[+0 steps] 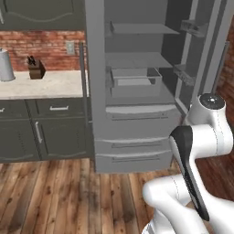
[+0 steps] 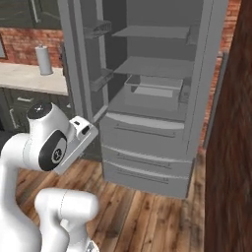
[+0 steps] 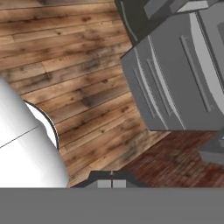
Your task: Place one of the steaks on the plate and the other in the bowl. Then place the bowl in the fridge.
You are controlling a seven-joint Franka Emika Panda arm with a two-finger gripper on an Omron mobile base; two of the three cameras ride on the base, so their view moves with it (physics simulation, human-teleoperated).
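Our pincer (image 3: pixel 112 180) is shut on nothing, the arm (image 1: pixel 192 151) folded back low and aimed down at the floor (image 3: pixel 74 65). Beyond, the fridge (image 1: pixel 137 91) stands open, its shelves bare; we judge a bowl rigid, best taken by its rim.

Landmark: tall grey metallic fridge (image 1: pixel 137 114), upper doors open.
Fridge shelves: flat grey shelves (image 1: pixel 137 59) inside; a grey rectangular bin (image 1: pixel 135 77) sits below the lower one.
Floor: brown wooden planks (image 1: pixel 55 196) in front of the fridge.
Counter: pale stone countertop (image 1: pixel 45 84) left of the fridge.
On counter: dark wooden knife block (image 1: pixel 36 69); white upright paper-towel roll (image 1: pixel 5 66) further from the fridge.
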